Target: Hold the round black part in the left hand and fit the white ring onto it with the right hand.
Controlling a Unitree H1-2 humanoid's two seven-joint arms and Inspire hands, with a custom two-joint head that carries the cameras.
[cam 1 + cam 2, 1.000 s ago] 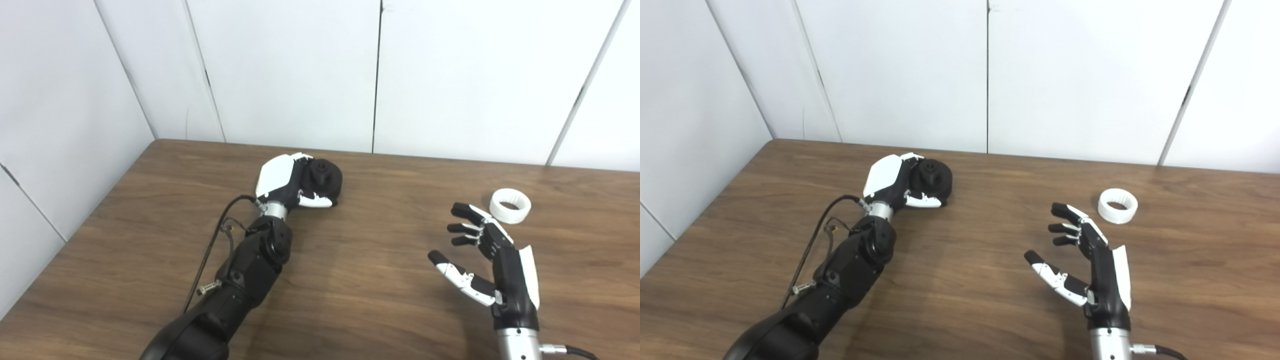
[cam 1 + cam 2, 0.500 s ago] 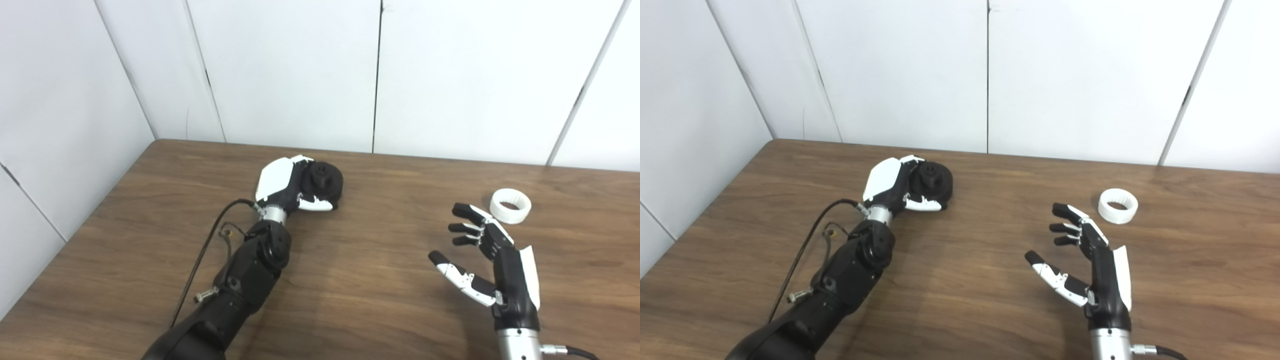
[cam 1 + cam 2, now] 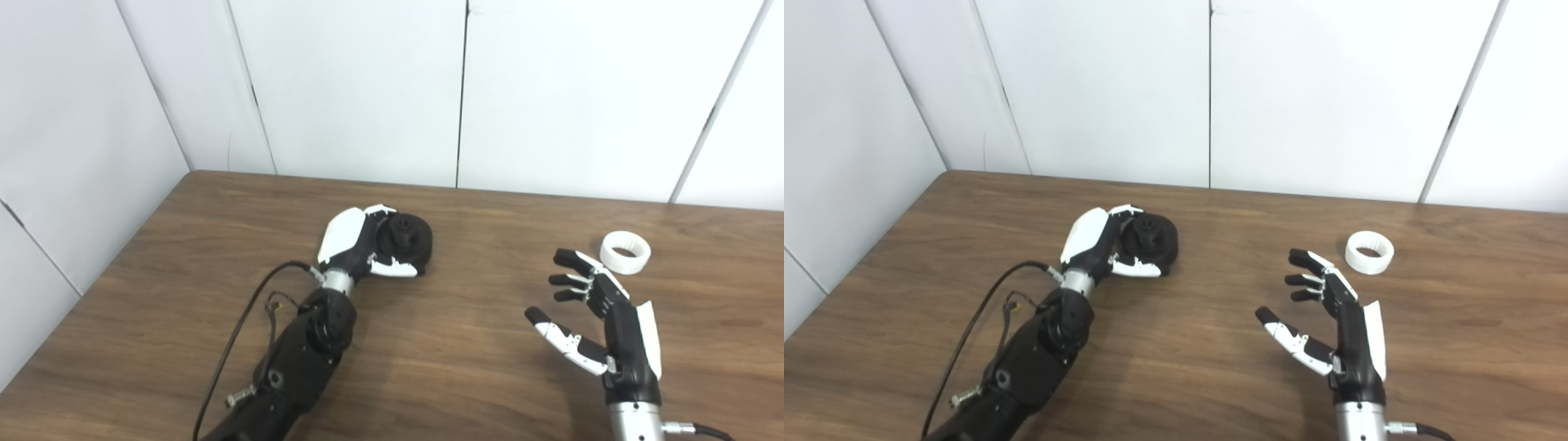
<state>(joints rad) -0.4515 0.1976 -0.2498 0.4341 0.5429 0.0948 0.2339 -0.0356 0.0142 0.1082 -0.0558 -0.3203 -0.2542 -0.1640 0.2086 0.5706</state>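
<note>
Left hand [image 3: 352, 245]: sat centre-left of the frame, its fingers [image 3: 392, 267] clenched round the round black part, white back plate turned toward the left edge.
Round black part [image 3: 409, 236]: was gripped in that left hand, just right of its palm, hub facing up and toward the camera; whether it touched the surface [image 3: 465, 343] could not be told.
Right hand [image 3: 603, 318]: stood in the lower right of the frame, palm facing left, fingers [image 3: 572, 278] spread wide and released, grasping nothing.
White ring [image 3: 625, 251]: lay flat on the surface at the right of the frame, just beyond and to the right of the right hand's fingertips, apart from them.
Gap: black part and white ring were well apart, left of centre against far right.
Left arm: came in from the bottom edge, a black cable [image 3: 242, 331] looping beside it.
</note>
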